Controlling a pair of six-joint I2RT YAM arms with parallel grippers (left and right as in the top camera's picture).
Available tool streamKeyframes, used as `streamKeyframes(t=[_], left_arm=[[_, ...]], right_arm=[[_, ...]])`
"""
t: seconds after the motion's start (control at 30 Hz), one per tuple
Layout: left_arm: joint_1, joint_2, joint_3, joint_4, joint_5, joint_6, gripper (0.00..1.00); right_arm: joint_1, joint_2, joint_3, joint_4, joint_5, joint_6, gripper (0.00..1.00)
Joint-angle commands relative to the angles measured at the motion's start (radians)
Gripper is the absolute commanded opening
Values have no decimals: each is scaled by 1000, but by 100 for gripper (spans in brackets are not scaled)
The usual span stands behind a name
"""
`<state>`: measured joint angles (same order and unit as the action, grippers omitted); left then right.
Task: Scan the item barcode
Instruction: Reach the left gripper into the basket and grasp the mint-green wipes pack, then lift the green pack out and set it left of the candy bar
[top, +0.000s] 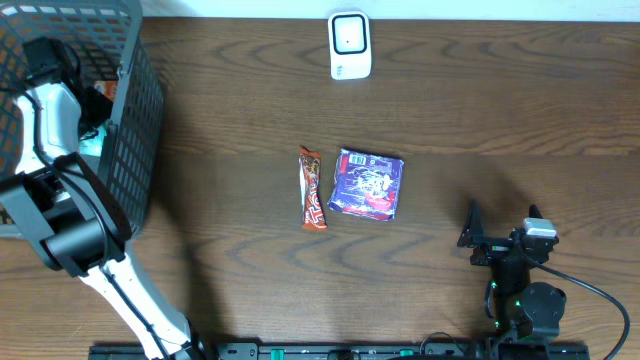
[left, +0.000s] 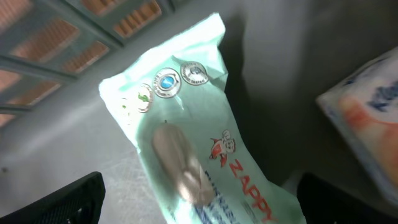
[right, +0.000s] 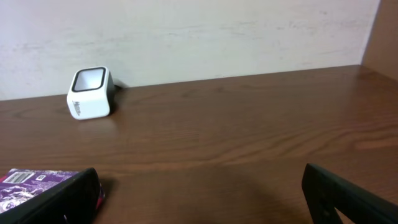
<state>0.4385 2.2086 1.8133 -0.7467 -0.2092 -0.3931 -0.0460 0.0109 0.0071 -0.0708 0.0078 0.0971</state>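
Mint packet (left: 193, 143), lettering legible from left wrist only

Basket (top: 140, 130) walls hem in left gripper (left: 199, 208); packs (left: 186, 143) crowd beneath. Table (top: 500, 120) open from right gripper (right: 199, 196) to scanner (right: 91, 93). Bar (top: 313, 188) and purple pack (top: 367, 184) mid-table, just apart.

The overhead camera is looking straight down on the desk (top: 250, 90). The left wrist camera is peering closely at a green packet (left: 186, 124) inside the basket (top: 140, 130) at the left edge. The right wrist camera, low, is facing the back edge, sharing the scanner (right: 90, 93) with overhead.
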Motion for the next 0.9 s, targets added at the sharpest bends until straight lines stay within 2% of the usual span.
streamKeyframes(t=[0.0,0.07,0.13,0.2,0.3,0.57,0.73,0.87], left_arm=[[5,26,-10,2,-11,-8,98],[5,36,-11,-7,-12,-5,87],[5,40,-13,-19,-12,-5,70],[5,39,-12,-34,-13,-3,41],[5,37,-12,-67,-13,24,9],[5,-66,-12,-173,-12,29,7],[4,-234,-12,-184,-8,10,7],[4,-417,-12,-172,-8,-68,7]], right_arm=[[8,-5,-2,-4,1,-9,99],[8,-5,-2,-4,1,-9,99],[8,-5,-2,-4,1,-9,99],[8,-5,-2,-4,1,-9,99],[8,-5,-2,-4,1,-9,99],[8,-5,-2,-4,1,-9,99],[8,-5,-2,-4,1,-9,99],[8,-5,-2,-4,1,-9,99]])
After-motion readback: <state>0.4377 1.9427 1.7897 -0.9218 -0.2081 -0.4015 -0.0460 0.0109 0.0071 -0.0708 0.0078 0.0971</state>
